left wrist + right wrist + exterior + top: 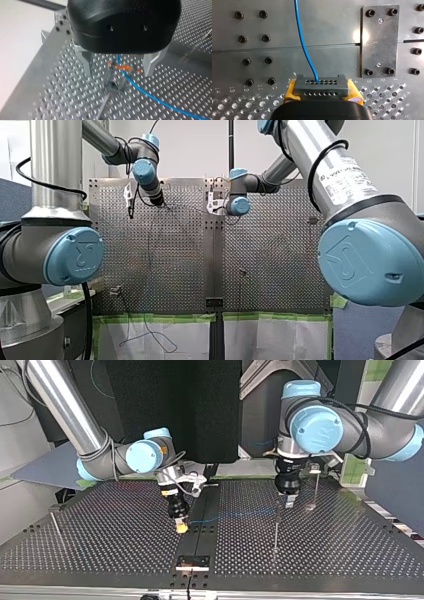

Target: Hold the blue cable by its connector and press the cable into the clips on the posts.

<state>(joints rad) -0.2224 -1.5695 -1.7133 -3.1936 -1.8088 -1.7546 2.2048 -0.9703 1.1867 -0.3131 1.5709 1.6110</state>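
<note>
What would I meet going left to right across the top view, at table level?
Lone post → my right gripper, jaws shut on the connector → blue cable → my left gripper → rightmost post.

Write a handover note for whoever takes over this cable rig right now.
Right gripper: shut on the connector, yellow pads either side.
Left gripper: open, fingers straddling the clip on a post.
Blue cable runs from the connector to that clip; seated or not, I cannot tell.
Left to do: check it, then the post beyond and the one at the top view's left; no cable shows at either.
</note>
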